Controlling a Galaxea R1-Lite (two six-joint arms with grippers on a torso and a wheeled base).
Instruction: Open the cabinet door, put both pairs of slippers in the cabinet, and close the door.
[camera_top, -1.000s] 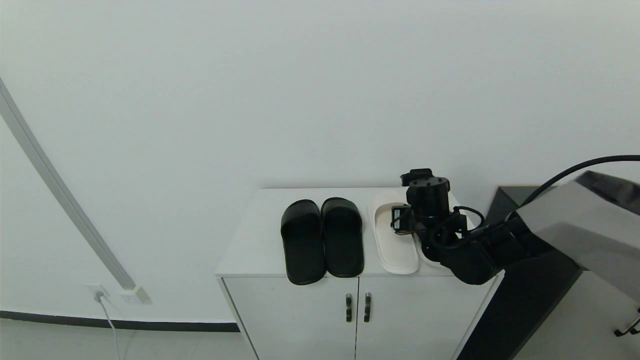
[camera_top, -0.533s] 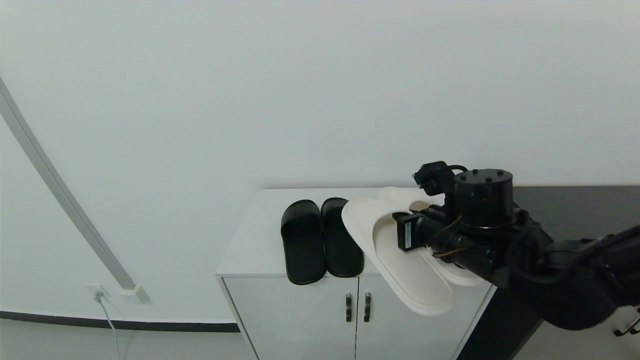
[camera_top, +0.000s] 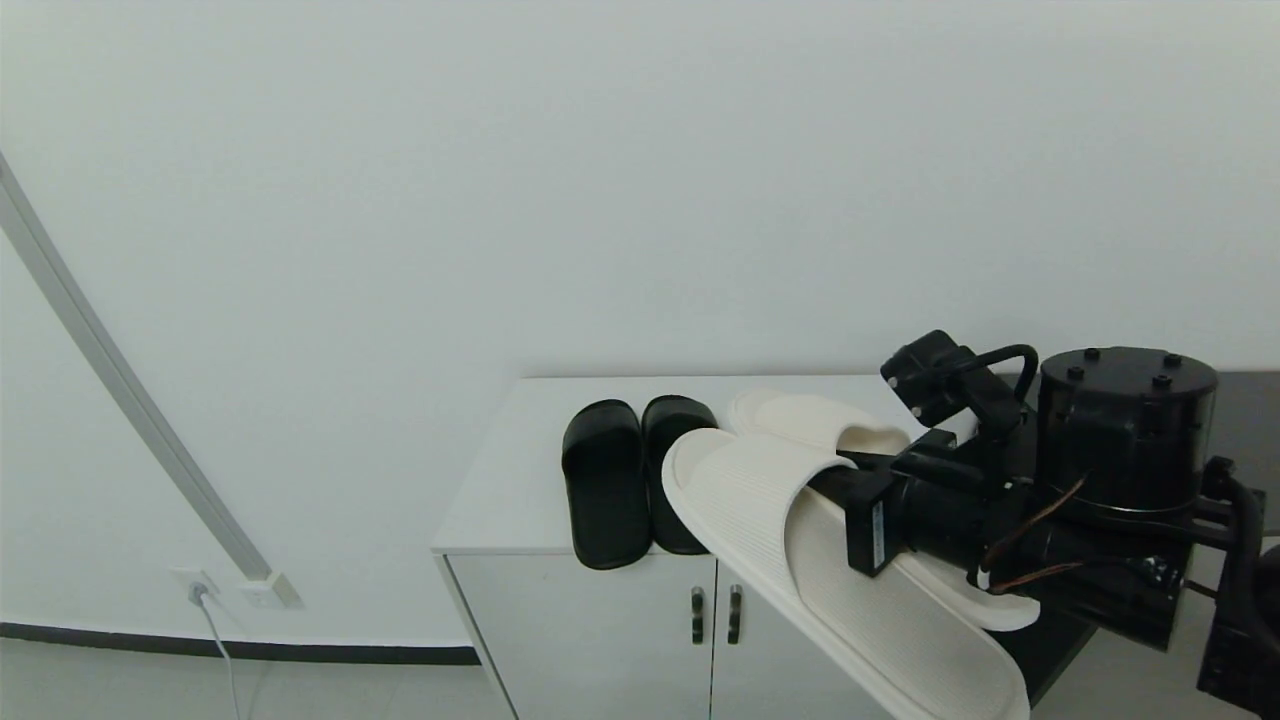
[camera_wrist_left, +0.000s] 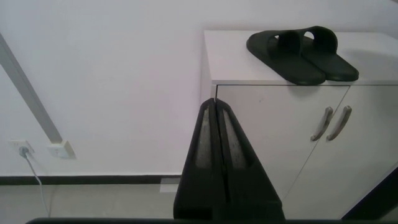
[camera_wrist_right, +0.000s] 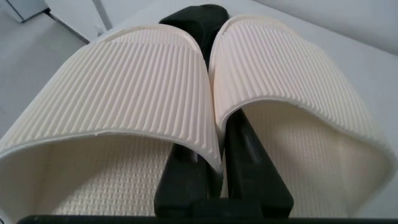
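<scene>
Two white slippers (camera_top: 760, 500) are held side by side in front of the cabinet (camera_top: 500, 480), lifted clear of its top. The right gripper (camera_wrist_right: 221, 168) is clamped on their adjoining strap edges, one finger inside each slipper. The left gripper (camera_wrist_left: 216, 155) is seen facing the cabinet's left front corner, a little above the level of its top, with fingers pressed together and nothing between them. Both doors (camera_top: 600, 650) of the cabinet are shut, and the paired handles (camera_top: 715, 613) at the centre seam are untouched. The black slippers (camera_top: 642, 480) are set on the cabinet top at its front edge.

Step judged: the white pair has been picked up and the door is not yet opened. The next move is judged to call for a door to be pulled by a handle, likely with the free left gripper, while the white pair is kept out of the door's swing. No writing can be read on slippers or cabinet. A small label (camera_top: 878, 537) by the right gripper is too small to be read.
</scene>
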